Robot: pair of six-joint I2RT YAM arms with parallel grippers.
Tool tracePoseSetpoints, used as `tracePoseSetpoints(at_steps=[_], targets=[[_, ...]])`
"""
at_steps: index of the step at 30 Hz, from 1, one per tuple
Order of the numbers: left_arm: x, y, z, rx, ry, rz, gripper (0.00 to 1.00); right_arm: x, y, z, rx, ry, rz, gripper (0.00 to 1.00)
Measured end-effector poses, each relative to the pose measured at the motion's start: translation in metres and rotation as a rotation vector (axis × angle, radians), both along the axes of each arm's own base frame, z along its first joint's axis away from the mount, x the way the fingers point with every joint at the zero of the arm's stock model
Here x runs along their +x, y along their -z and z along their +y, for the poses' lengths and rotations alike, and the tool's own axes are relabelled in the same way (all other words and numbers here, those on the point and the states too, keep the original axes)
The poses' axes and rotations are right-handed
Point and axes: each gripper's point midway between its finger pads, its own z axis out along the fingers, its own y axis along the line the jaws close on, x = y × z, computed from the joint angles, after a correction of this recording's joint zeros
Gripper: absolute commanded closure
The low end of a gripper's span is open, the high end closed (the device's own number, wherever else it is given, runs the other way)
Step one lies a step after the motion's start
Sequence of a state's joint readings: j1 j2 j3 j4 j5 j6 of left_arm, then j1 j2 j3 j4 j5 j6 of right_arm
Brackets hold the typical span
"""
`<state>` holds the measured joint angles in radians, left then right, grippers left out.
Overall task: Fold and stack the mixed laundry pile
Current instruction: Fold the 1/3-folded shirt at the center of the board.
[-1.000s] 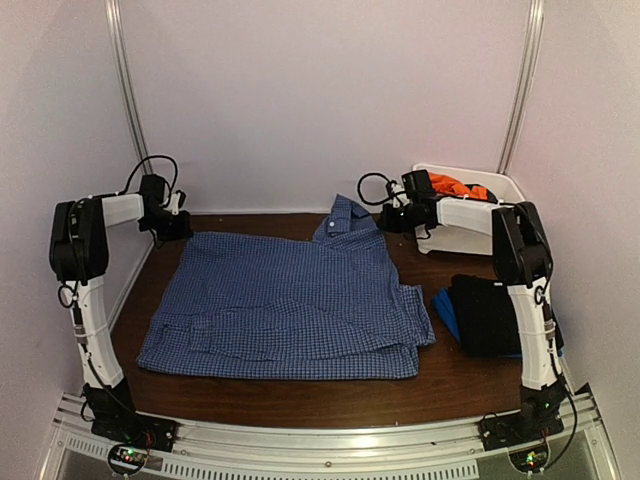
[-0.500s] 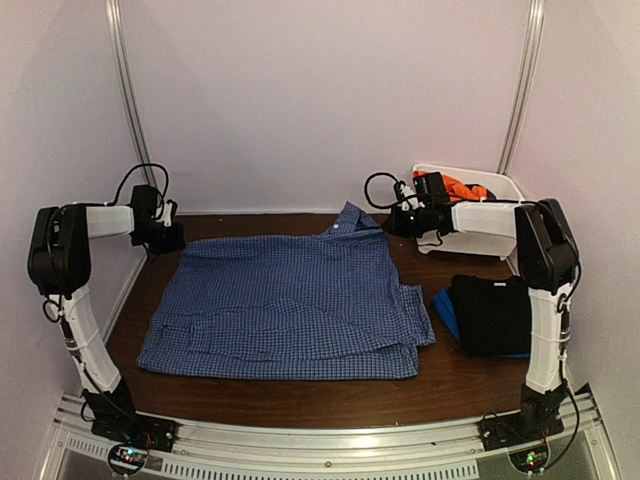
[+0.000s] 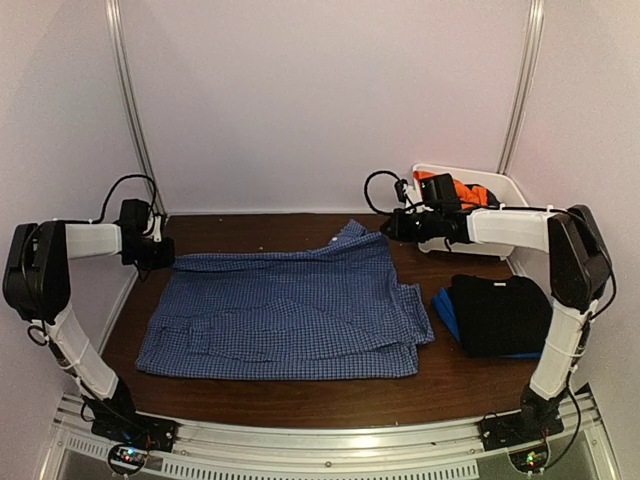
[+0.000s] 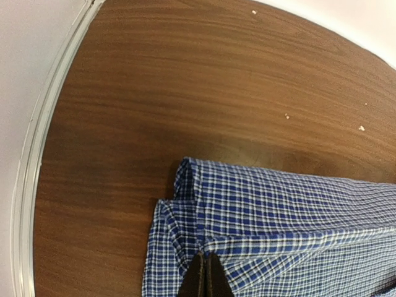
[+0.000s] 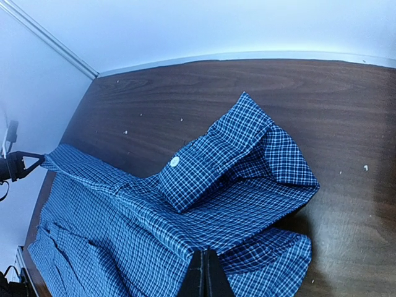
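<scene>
The blue-and-white check shirt [image 3: 290, 310] lies spread across the brown table [image 3: 270, 225], collar [image 5: 210, 161] at the far right. My left gripper [image 3: 158, 256] is shut on the shirt's far left corner [image 4: 185, 204], its jaws [image 4: 206, 263] pinched into the cloth. My right gripper [image 3: 386, 229] is shut on the far edge just below the collar, jaws [image 5: 205, 257] closed on a fold. A black piece [image 3: 495, 315] lies folded on a blue one [image 3: 443, 312] at the right. The orange T-shirt [image 3: 465, 188] sits in the white tub.
The white tub [image 3: 505, 186] stands in the far right corner, close behind my right arm. Pale walls close off the back and both sides. A metal rail [image 3: 320, 445] runs along the near edge. Bare wood lies beyond the shirt's far edge.
Both grippers have drawn the shirt's far edge down and toward the near side; the collar now sits lower. Both elbows have swung outward. The grips stayed shut.
</scene>
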<state>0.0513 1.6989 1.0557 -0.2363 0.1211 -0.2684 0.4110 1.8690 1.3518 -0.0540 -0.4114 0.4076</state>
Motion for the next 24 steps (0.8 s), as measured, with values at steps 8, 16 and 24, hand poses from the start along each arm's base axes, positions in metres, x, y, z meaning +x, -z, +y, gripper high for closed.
tracePoseSetpoints(at_steps=[8,16,24], targets=[[-0.031,-0.005,0.01,0.037,-0.065,-0.005,1.0,-0.043,0.018,0.0,-0.012,-0.021,0.049,1.0],[-0.047,-0.005,0.013,0.077,-0.087,-0.005,1.0,-0.077,0.048,0.005,-0.023,-0.045,0.115,1.0],[-0.07,0.022,0.013,0.132,-0.102,0.08,1.0,-0.091,0.07,0.003,-0.036,-0.039,0.162,1.0]])
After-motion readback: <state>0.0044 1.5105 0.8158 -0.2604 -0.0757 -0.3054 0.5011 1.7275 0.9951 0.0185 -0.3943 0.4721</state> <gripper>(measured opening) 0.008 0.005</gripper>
